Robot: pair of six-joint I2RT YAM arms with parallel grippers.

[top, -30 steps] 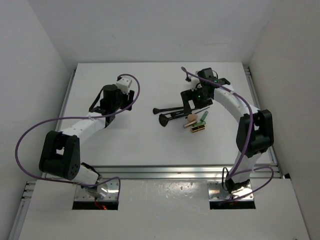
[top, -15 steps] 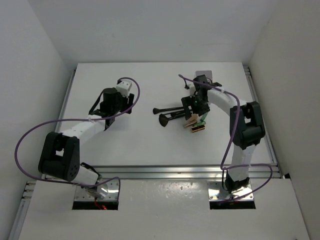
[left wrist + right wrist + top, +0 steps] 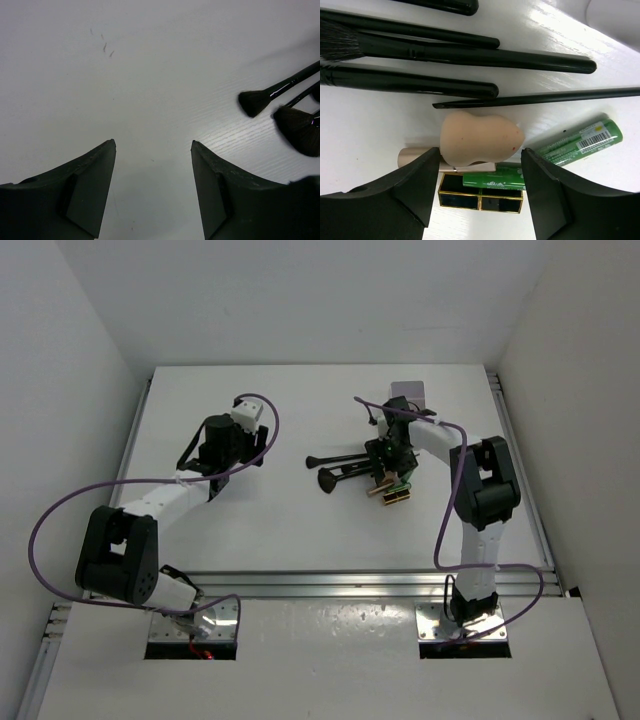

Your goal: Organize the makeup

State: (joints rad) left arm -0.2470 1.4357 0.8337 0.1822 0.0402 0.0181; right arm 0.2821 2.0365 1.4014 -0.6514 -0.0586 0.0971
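The makeup lies in one heap a little right of the middle of the counter (image 3: 250, 520), and the right arm is plainly the nearer: the right gripper (image 3: 479, 152) hangs straight over the heap, while the left gripper (image 3: 152, 145) sits well apart toward the left edge, over bare counter.

The move seems to turn on the sponge (image 3: 480, 137). In the right wrist view it lies just ahead of the fingertips and in line with the gap between them. Its long axis runs from finger to finger, narrow end toward the right one. The right gripper is partly open and holds nothing; its tips stand near the sponge's two ends, though I cannot tell if either touches. Closing as it stands would likely take the sponge end to end, along its length.

The sponge rests on a beige tube (image 3: 415, 157), with a green tube (image 3: 492, 180) and a gold-edged case (image 3: 480, 197) crowded just beside it, nearer the wrist. A second green tube (image 3: 580, 142) slants off toward the right. The brushes (image 3: 470, 55) lie side by side beyond the sponge, handles roughly parallel to its axis.

The left gripper is also open and empty, with two brush heads off to its right.
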